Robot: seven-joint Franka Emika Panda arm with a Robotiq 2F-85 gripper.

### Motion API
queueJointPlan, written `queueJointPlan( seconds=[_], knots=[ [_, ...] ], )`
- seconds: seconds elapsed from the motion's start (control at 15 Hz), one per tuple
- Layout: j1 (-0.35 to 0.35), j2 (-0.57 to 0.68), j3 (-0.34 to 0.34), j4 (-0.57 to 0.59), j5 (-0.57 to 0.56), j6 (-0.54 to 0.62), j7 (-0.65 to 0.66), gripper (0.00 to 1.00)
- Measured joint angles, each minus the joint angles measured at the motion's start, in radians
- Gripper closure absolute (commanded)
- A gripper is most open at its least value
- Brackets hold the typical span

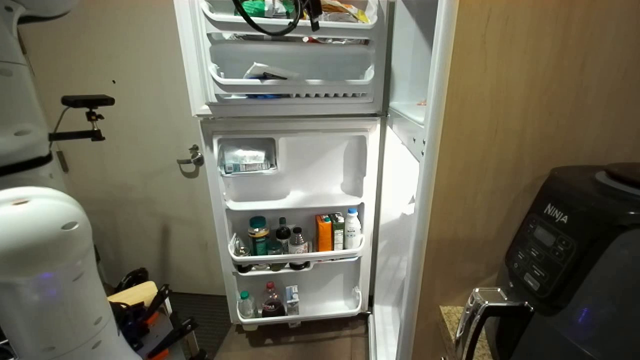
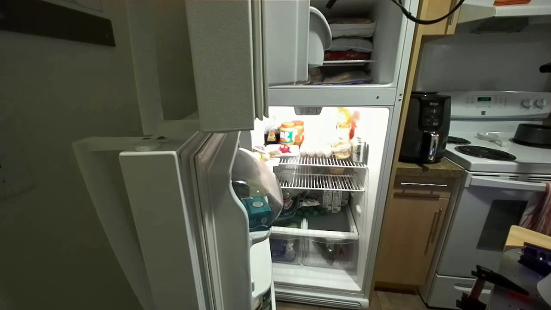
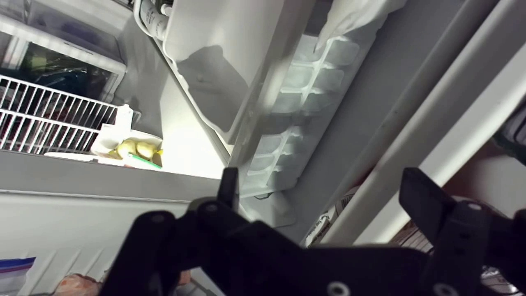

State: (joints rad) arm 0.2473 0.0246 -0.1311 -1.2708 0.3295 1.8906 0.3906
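Gripper is up at freezer dr., fingers spread wide, nothing held; can't tell if a tip touches anything. Nearest is ice tray, lengthwise in lower bin behind its rail, which prob. keeps it from sliding out when dr. swings. Unclear if cells hold ice. Bag overlaps tray's far end, likely bc bin's narrow & they share it. Packs in upper bin are likewise penned by a rail. Both drs. stand open, so bins face the room & wire shelf shows past tray in wrist view. Below, on fridge dr. in an exterior view, bottles stand upright behind rails, prob. so they don't leak or topple.
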Motion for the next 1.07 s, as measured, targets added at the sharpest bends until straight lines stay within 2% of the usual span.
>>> queueJointPlan(
  seconds=[0.4, 1.07],
  knots=[
    [0.009, -0.003, 0.001, -0.002, -0.008, 0.011, -0.022, 0.0],
    [0.074, 0.003, 0.047, -0.002, -0.077, 0.164, -0.022, 0.0]
  ],
)
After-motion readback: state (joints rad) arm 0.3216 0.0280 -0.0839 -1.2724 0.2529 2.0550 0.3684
